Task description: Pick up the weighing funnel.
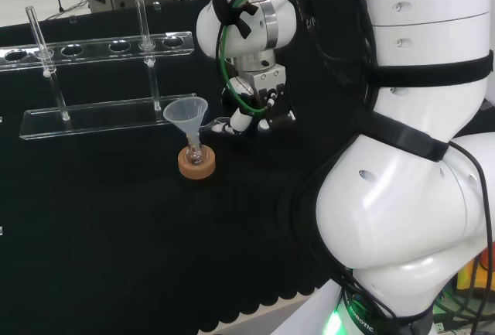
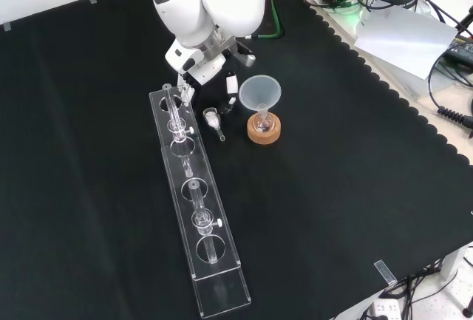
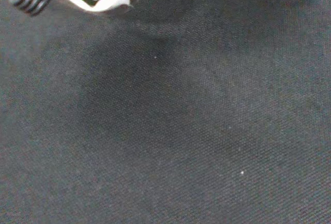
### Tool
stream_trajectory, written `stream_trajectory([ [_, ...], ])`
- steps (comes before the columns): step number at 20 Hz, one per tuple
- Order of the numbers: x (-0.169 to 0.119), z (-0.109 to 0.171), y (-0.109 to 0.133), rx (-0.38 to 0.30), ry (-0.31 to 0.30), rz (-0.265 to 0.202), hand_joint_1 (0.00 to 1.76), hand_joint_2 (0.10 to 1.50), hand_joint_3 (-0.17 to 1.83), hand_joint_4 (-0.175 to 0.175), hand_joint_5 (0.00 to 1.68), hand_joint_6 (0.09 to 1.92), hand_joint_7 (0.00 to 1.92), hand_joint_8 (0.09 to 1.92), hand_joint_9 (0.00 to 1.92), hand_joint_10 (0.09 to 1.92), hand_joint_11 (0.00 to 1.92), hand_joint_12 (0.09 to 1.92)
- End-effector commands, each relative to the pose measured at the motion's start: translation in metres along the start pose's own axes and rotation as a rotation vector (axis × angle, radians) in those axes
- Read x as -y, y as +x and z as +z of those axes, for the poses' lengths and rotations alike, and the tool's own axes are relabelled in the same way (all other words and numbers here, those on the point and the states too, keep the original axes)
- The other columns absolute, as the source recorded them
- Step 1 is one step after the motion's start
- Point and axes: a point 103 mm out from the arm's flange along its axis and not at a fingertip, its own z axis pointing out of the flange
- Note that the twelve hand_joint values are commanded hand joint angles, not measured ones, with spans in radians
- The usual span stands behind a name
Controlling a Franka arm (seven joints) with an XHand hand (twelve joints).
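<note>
The weighing funnel (image 2: 214,120) lay on the cloth (image 2: 332,187), in the front view between the rack (image 2: 201,213) and the funnel (image 2: 259,92) on its cork ring (image 2: 264,134). The hand (image 2: 230,83) hung just beside it, fingers (image 2: 231,92) straight, pointing down, grasping nothing

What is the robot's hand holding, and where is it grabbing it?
Nothing, it seems: the weighing funnel lies on the cloth beside the hand, with no fingers round it.
</note>
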Motion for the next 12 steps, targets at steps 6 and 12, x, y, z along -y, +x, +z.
stream_trajectory([
  [6, -0.0061, 0.0024, 0.003, 0.008, 0.002, 0.003, 0.92, 0.58, 0.66, -0.054, 0.62, 0.56, 0.72, 0.64, 1.1, 0.18, 0.88, 1.07],
  [12, -0.007, 0.0026, 0.0034, 0.006, 0.006, -0.002, 0.93, 0.59, 0.66, -0.051, 0.66, 0.58, 0.71, 0.64, 1.1, 0.18, 0.88, 1.07],
])
